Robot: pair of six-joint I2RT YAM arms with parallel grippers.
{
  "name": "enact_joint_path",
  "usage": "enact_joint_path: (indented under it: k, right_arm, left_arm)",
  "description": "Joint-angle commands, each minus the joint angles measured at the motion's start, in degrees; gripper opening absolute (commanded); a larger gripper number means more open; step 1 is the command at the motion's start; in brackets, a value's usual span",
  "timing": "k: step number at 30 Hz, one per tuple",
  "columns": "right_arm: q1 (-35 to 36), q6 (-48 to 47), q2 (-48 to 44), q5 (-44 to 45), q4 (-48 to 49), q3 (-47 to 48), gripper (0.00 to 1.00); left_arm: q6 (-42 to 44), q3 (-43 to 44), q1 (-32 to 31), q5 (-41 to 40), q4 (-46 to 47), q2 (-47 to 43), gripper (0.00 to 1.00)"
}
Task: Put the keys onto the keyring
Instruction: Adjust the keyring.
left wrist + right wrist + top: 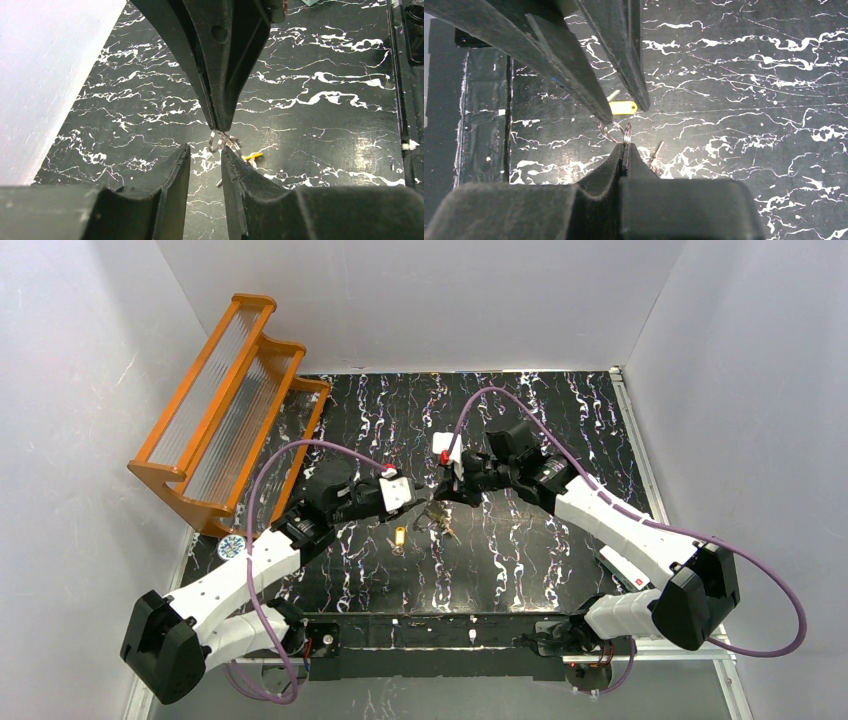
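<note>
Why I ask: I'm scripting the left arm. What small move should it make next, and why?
Probably shift the left gripper toward the keyring and close on it: the right gripper pinches the keyring, the left one is open around it, and the yellow key lies loose on the table.

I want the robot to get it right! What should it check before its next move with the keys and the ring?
1. Right jaws holding the keyring: ok, shut on its edge.
2. Left jaws ready to grab: ok, open with the keyring between them.
3. Yellow key easy to find: ok, it lies on the table near the ring.
4. That key threaded on the ring: not ok, it lies apart from it in the top view.
5. Second key found: cannot tell, the bits by the ring are too small to make out.
</note>
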Motion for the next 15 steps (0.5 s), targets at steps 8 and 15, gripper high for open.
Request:
enact_joint_path:
  k: [8,15]
  right_arm:
    - [1.3,-0.6,-0.1,-2.6,1.8,2.3,0.01]
    - [1.5,-0.6,-0.1,-2.2,1.9,2.3,0.01]
  left_arm:
    - [2.9,4.5,-0.3,4.8,-1.8,4.2,0.20]
    - [4.6,6.6,-0.7,5.4,-4.8,6.6,0.00]
